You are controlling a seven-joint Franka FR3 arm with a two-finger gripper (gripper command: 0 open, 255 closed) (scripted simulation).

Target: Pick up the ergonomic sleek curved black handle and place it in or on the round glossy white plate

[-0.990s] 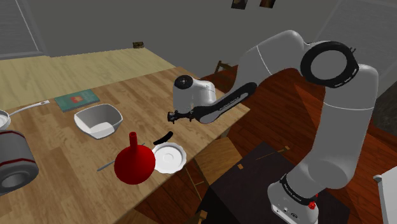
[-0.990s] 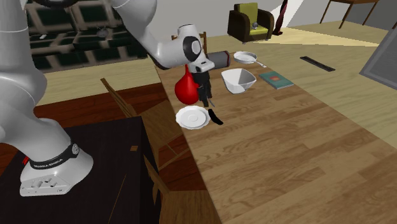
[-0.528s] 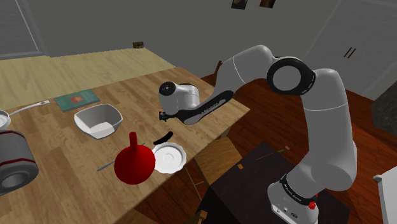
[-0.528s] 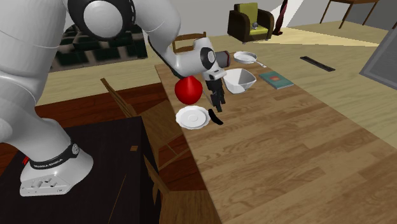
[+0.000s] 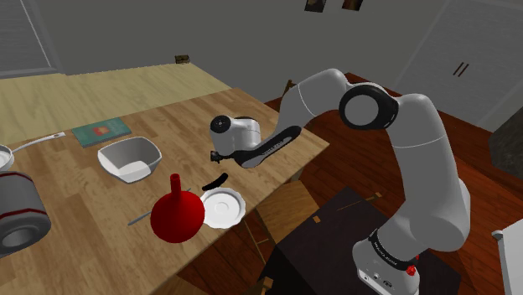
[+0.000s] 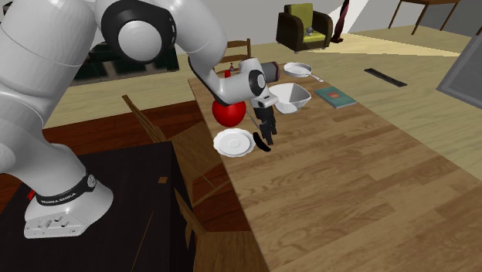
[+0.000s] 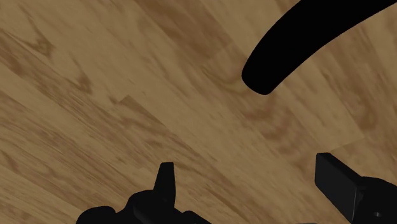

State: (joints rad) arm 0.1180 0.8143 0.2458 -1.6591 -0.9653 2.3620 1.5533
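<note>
Approach under way: the hand is hovering near the curved black handle, fingers standing wide apart, gripping nothing.
The handle is lying on the worktop just beside the white plate; lifting and placing are both waiting. One handle, one plate, one red vase, one white bowl.

**White arm, black joints and hand**

The arm is built of smooth, rounded white shells, broken by black ring joints. A black band with white lettering is wrapped round the foot, and a small red button is set at its 4 o'clock. The forearm is lined underneath by a black strip. The gripper is all black, with two blunt fingers.
</note>
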